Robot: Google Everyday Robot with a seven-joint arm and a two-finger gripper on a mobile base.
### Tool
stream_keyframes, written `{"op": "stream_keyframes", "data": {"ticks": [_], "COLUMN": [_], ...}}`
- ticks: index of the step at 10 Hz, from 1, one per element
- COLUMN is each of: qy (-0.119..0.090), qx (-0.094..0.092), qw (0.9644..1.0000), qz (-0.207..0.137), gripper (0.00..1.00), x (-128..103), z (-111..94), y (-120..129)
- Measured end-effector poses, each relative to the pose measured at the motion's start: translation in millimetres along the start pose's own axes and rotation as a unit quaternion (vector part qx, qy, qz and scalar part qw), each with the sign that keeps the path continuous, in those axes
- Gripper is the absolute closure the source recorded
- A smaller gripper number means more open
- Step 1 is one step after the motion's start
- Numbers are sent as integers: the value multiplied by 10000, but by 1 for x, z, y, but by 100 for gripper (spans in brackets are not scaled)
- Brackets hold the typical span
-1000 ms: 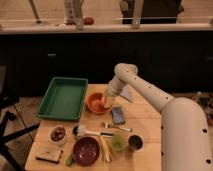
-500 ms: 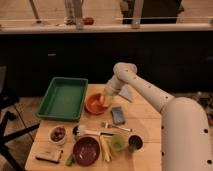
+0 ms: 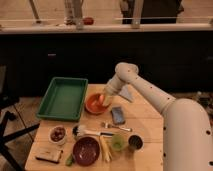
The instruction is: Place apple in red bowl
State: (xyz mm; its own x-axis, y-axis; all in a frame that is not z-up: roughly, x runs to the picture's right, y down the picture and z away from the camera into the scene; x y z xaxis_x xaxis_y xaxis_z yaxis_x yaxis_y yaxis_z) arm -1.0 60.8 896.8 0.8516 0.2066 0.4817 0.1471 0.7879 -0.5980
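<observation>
With the gripper (image 3: 105,99) hanging right at the 3 o'clock rim of the red bowl (image 3: 95,104), looks like the drop-off step. Apple (image 3: 102,100) probably that pale-orange blob at the jaws, just over the bowl's right side. Can't tell if jaws are clamped or loose. Next: release, then lift straight up off the surface (image 3: 145,125).

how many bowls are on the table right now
3. The red bowl sits right of the green tray, with the gripper at its right rim. The small white bowl is near the front left. The maroon bowl sits at the front edge.
</observation>
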Motion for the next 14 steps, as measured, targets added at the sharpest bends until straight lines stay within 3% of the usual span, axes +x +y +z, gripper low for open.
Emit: {"op": "stream_keyframes", "data": {"ticks": [4,10,14], "qy": [-180,-740,-799], "qx": [61,237,211], "qw": [9998,9968,9964], "qz": [-25,-190,-204], "gripper": [100,100,100], "x": [-6,-15,-14], "z": [0,2,7], "y": [-2,-4,-7]}}
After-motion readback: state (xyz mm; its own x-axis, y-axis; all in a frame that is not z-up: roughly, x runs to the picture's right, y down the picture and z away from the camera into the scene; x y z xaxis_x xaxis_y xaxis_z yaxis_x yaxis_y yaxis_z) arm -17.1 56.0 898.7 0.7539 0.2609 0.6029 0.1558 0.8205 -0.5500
